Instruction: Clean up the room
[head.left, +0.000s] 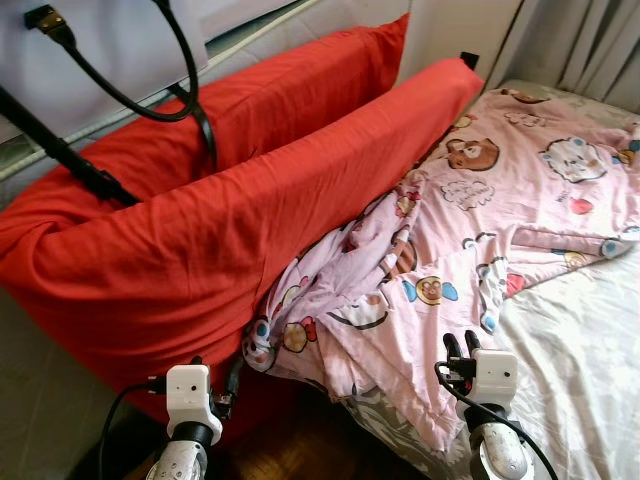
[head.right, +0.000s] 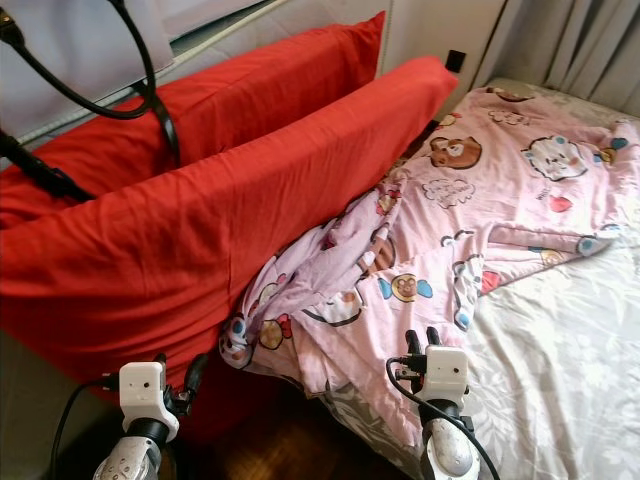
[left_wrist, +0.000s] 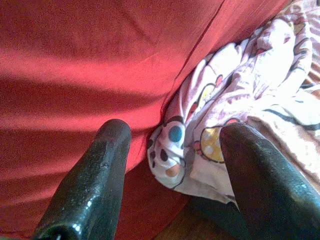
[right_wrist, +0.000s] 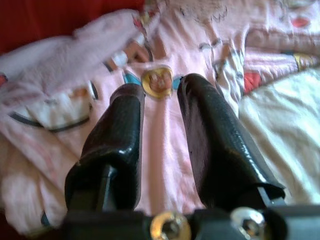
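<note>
A pink cartoon-print blanket (head.left: 480, 230) lies crumpled across the bed, and its corner (left_wrist: 175, 150) hangs down beside a long red pillow (head.left: 230, 240). A second red pillow (head.left: 290, 95) leans behind the first. My left gripper (head.left: 215, 372) is low at the front, with its fingers wide open, pointing at the seam between the front pillow (left_wrist: 100, 65) and the blanket corner. My right gripper (head.left: 461, 343) hovers over the blanket's near edge (right_wrist: 160, 130). Its fingers are a narrow gap apart and hold nothing.
The bed's pale floral sheet (head.left: 580, 340) lies bare at the right. Black cables (head.left: 130, 100) and a black rod (head.left: 60, 150) cross the upper left over the pillows. Dark wooden floor (head.left: 300, 450) shows between my arms. Grey curtains (head.left: 590, 40) hang at the back right.
</note>
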